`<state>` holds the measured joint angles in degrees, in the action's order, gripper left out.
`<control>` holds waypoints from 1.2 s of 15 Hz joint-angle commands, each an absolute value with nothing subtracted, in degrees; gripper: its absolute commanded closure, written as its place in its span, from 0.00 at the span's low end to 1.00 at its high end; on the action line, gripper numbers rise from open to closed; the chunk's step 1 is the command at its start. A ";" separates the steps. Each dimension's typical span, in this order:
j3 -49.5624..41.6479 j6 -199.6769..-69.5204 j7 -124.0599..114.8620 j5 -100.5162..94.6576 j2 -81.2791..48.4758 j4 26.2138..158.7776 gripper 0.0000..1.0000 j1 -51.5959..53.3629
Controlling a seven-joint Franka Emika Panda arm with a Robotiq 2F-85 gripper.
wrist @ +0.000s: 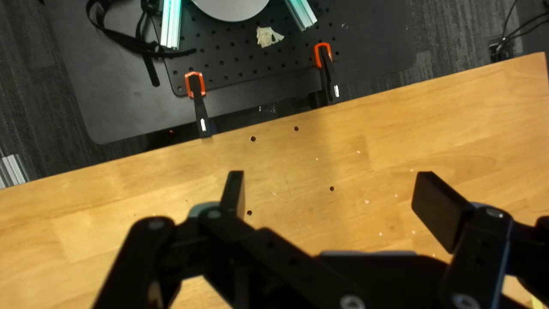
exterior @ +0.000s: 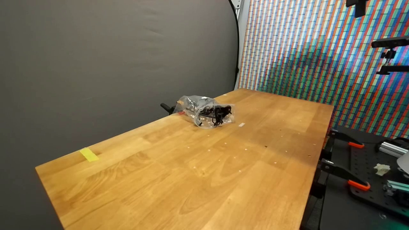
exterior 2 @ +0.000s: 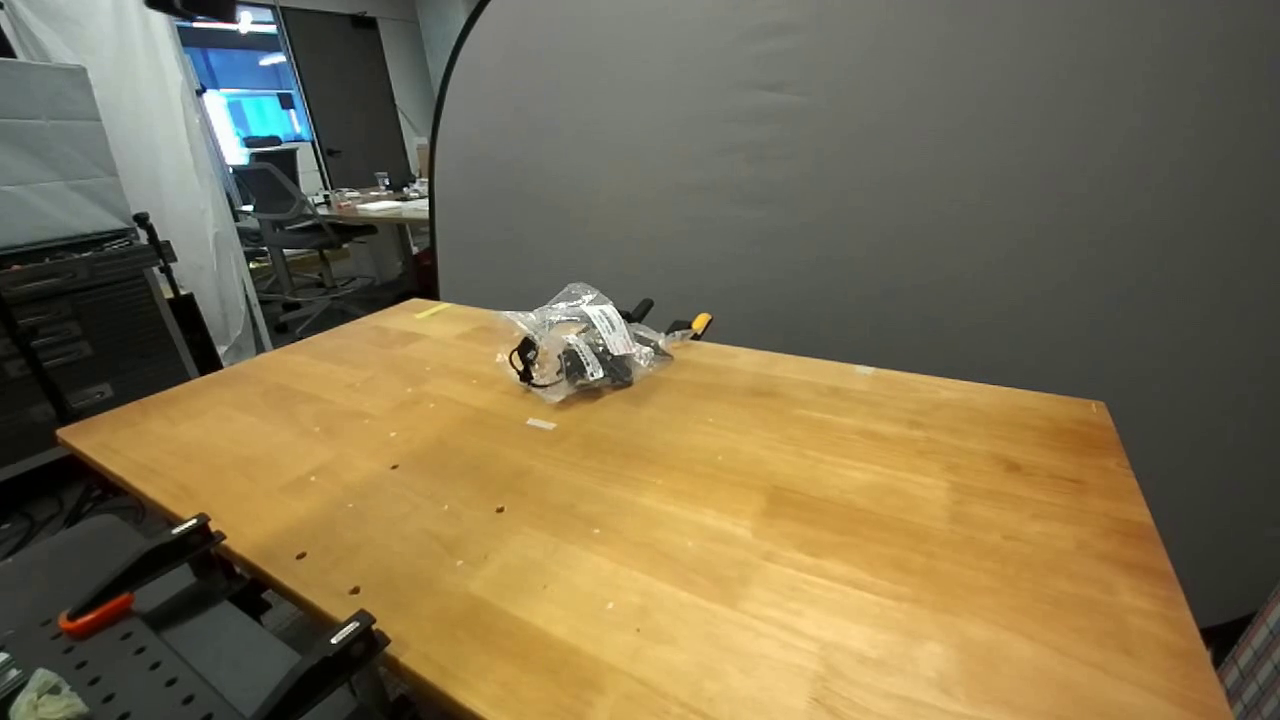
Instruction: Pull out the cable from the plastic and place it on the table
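Note:
A clear plastic bag (exterior: 193,103) lies crumpled near the far edge of the wooden table (exterior: 204,179). Black cable (exterior: 221,114) shows inside it, bunched near one end. In an exterior view the bag (exterior 2: 560,318) carries white labels, and a loop of the black cable (exterior 2: 523,362) shows at its left end. Whether the bag's mouth is open is hard to tell. My gripper (wrist: 334,199) is open and empty in the wrist view, above bare table near its base-side edge. The bag and cable are out of the wrist view. The gripper is not clearly visible in the exterior views.
Clamp handles (exterior 2: 700,325) stick up at the far edge, right behind the bag. Black clamps with orange ends (wrist: 199,105) grip the base-side edge. Yellow tape (exterior: 89,154) marks the far edge. A grey backdrop (exterior: 127,57) stands behind the table.

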<state>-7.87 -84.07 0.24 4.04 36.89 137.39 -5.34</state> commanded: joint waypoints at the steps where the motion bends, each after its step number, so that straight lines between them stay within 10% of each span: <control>1: -4.16 -87.99 -1.09 6.04 27.64 132.77 0.00 -3.29; 18: 4.35 -129.36 -31.34 5.74 -3.05 127.40 0.00 1.62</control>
<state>4.26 -126.38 -26.33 7.11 0.80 129.71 0.26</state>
